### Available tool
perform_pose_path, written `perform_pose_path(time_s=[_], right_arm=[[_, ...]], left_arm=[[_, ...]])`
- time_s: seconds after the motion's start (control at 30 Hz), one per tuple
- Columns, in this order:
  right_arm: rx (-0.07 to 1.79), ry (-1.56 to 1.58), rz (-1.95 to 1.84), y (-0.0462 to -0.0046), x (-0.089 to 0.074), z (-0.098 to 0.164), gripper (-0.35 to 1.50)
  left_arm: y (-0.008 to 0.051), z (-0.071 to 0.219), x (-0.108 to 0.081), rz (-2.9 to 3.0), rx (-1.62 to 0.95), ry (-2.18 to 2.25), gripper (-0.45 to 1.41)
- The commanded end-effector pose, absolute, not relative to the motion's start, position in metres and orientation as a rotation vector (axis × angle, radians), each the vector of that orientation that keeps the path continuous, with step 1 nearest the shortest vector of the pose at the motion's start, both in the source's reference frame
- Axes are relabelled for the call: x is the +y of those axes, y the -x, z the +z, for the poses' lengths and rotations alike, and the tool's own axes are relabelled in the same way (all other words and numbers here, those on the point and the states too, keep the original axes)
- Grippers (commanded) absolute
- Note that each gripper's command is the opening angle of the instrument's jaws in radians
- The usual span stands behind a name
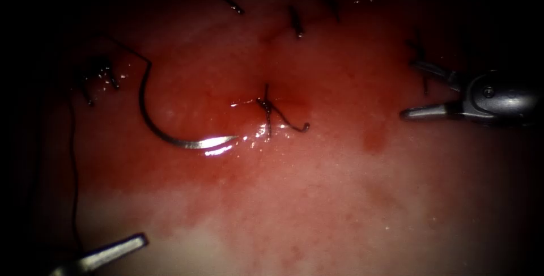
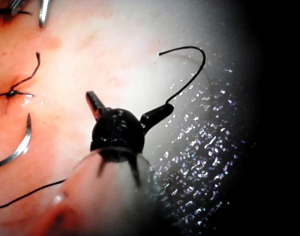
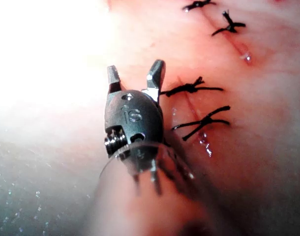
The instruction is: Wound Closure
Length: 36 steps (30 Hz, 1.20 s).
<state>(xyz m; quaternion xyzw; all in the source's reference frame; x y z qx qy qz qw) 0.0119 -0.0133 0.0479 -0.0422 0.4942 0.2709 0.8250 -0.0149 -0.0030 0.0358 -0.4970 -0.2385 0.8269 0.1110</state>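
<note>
Jaws of the right tool [image 1: 409, 90] are spread wide and hold nothing, right of the cut [image 1: 266, 77]. Likewise parted and empty is the left tool [image 2: 121, 112]. Between them the needle [image 1: 170, 134] lies loose on the tissue [image 1: 340, 208], left of the cut, well apart from both, its thread [image 1: 72, 157] trailing. A regrasp on its curve seems called for.

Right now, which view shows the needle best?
Endoscope view: the whole needle lies free on the tissue, left of the cut, held by neither tool. Left wrist view shows part of its curve. The right tool and left tool are open, empty.
</note>
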Motion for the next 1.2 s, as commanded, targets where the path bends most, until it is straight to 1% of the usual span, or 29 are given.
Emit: perform_pose_path(time_s=[0.03,0.33,0.43,0.63,0.8,0.83,0.9,0.97,1.0,1.2], right_arm=[[1.053,0.084,0.564,-0.0133,-0.014,0.049,1.35],[1.06,0.075,0.556,-0.0139,-0.015,0.049,1.35],[1.063,0.072,0.558,-0.0138,-0.015,0.049,1.35],[1.063,0.056,0.554,-0.0139,-0.016,0.049,1.35],[1.063,0.055,0.553,-0.0138,-0.016,0.049,1.35],[1.063,0.055,0.553,-0.0138,-0.016,0.049,1.35],[1.063,0.055,0.553,-0.0138,-0.016,0.049,1.35],[1.063,0.055,0.553,-0.0138,-0.016,0.049,1.35],[1.064,0.051,0.558,-0.0138,-0.016,0.049,1.35],[1.065,0.044,0.554,-0.0136,-0.016,0.049,1.35]], left_arm=[[0.0152,0.037,-0.004,2.414,-0.747,1.446,1.4],[0.0124,0.036,0.0,2.312,-0.964,1.472,1.4],[0.0106,0.035,0.001,2.3,-0.995,1.498,1.28],[0.0072,0.031,0.006,2.302,-0.994,1.442,1.28],[0.0064,0.029,0.008,2.325,-0.966,1.408,1.28],[0.0065,0.029,0.009,2.316,-0.967,1.406,1.25],[0.0073,0.029,0.009,2.315,-0.942,1.391,0.96],[0.0093,0.029,0.009,2.343,-0.837,1.422,0.69],[0.0103,0.03,0.009,2.348,-0.794,1.422,0.66],[0.016,0.034,0.007,2.447,-0.512,1.319,0.66]])
